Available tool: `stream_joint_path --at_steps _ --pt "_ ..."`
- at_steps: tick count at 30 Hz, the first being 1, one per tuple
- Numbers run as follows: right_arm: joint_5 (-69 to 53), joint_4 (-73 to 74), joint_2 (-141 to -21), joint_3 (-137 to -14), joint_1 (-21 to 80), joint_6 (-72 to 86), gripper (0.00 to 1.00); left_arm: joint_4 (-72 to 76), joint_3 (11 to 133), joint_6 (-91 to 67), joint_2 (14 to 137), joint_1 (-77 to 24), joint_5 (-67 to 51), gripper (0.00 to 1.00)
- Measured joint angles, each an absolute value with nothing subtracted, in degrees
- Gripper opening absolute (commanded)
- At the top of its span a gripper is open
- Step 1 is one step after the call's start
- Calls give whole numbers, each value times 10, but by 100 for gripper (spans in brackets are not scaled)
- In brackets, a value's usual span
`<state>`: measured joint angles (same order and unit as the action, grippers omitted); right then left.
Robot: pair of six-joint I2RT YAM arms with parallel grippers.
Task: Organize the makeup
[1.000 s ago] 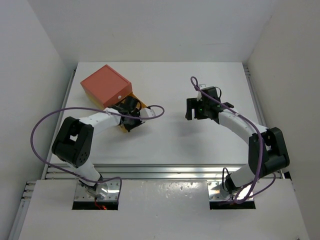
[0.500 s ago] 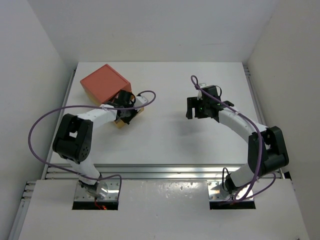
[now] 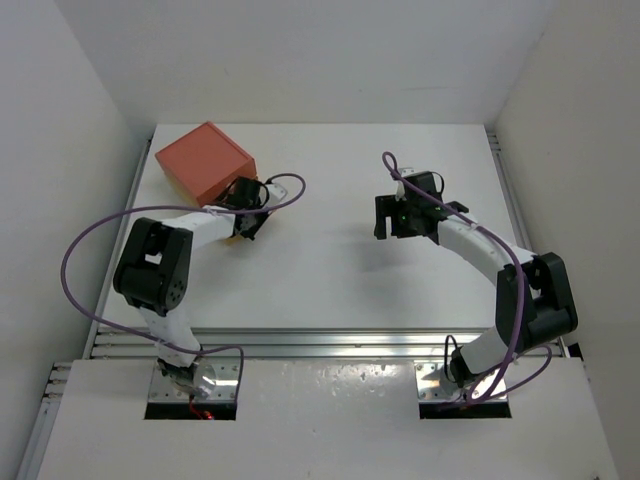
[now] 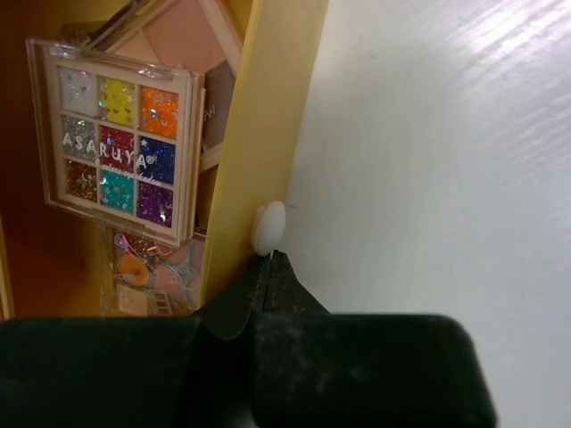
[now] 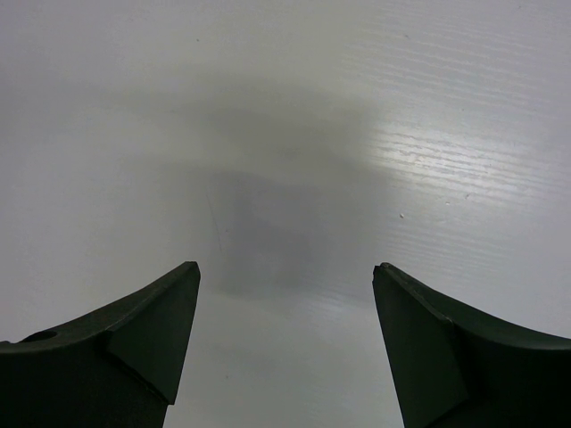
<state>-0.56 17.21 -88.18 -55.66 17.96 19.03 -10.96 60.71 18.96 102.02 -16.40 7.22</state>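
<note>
In the left wrist view a multicoloured eyeshadow palette lies in the yellow drawer of the orange box. It rests on a pinkish palette, with another patterned one below it. My left gripper is shut, its tips touching the drawer's white knob. In the top view it sits against the box's near right side, and a good part of the drawer sticks out. My right gripper is open and empty above the bare table. The brushes and sticks are hidden.
The orange box stands at the table's far left corner, near the left wall. White table surface lies between the two arms. The left arm's purple cable loops over the table beside the box.
My left gripper has moved toward the far left, pushing the yellow drawer partway into the orange box. The box slid slightly to the far left. The right arm has not moved.
</note>
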Motion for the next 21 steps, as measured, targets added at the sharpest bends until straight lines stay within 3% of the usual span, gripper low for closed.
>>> stream_joint_path --at_steps 9,18,20,21 --pt "-5 175 -882 -559 178 190 79 -92 613 192 1023 -165 100 0" --pt "-4 187 -891 -584 188 169 82 -138 625 214 974 -184 27 6" --pt "-8 182 -901 -592 198 167 77 -145 627 215 943 -186 9 7" --pt "-16 171 -908 -595 204 171 59 -150 633 213 926 -187 2 7"
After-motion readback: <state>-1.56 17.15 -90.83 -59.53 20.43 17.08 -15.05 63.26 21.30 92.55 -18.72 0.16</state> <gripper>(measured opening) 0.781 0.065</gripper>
